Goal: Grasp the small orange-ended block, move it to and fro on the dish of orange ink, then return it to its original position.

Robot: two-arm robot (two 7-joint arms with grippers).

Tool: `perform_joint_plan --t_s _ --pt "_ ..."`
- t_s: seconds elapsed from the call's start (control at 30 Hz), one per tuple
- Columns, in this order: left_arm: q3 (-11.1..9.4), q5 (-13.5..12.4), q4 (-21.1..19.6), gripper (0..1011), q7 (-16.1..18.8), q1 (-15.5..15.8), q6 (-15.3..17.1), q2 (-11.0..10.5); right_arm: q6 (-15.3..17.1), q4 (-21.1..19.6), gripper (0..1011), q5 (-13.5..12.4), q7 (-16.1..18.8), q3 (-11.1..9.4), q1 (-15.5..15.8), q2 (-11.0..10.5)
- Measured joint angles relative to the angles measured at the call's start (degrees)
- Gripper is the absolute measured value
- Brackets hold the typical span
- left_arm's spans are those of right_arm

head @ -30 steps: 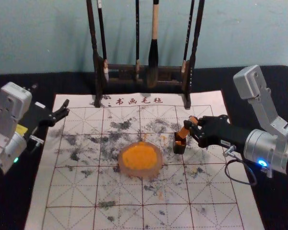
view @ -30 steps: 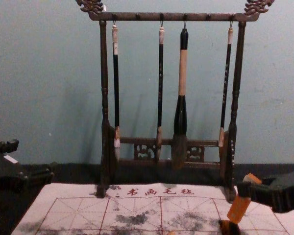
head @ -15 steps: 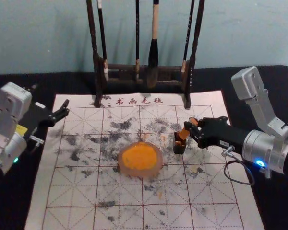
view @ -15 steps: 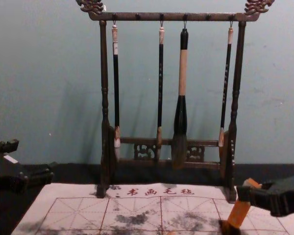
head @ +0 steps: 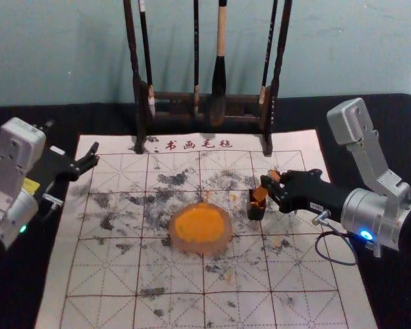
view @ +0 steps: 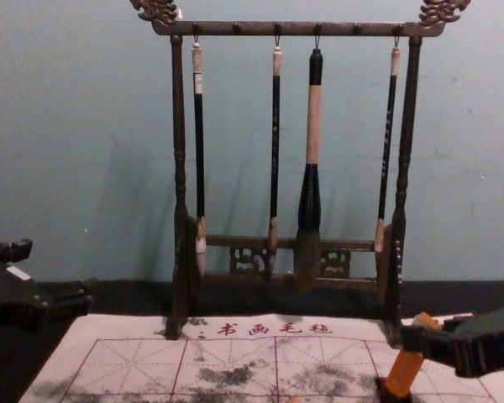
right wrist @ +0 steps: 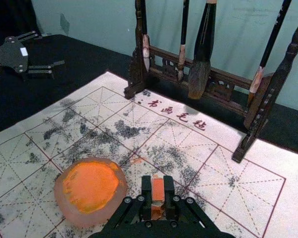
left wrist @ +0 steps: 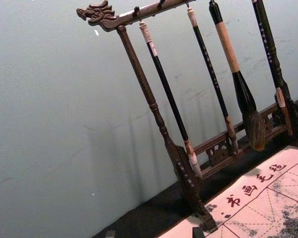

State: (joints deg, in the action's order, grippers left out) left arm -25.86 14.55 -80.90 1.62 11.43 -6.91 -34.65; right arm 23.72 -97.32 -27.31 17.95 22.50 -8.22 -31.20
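Beyond the right gripper [head: 277, 190] and off to its left stands a dark wooden brush rack [view: 298, 28], from which four brushes hang tip downward; the thickest brush [view: 313, 126] bears a pale band. Beneath the right gripper lies a white practice mat [head: 103, 281] ruled in red squares, marked with dark smudges [head: 171, 179], its red characters [head: 198, 144] farther out. Black cloth [head: 308, 115] surrounds the mat; a pale blue-green wall [head: 356, 48] rises beyond.
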Motion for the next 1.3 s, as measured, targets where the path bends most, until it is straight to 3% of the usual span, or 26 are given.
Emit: perform_joint_plan --t_s 0.47,1.3 --pt "0.00 0.00 0.00 1001 0.00 0.00 0.00 0.00 0.59 0.62 122 0.98 -0.82 -0.24 0.14 1.45" --pt "0.00 0.00 0.00 1001 0.00 0.00 0.00 0.00 0.78 5.03 123 4.79 -0.52 1.32 -1.48 4.32"
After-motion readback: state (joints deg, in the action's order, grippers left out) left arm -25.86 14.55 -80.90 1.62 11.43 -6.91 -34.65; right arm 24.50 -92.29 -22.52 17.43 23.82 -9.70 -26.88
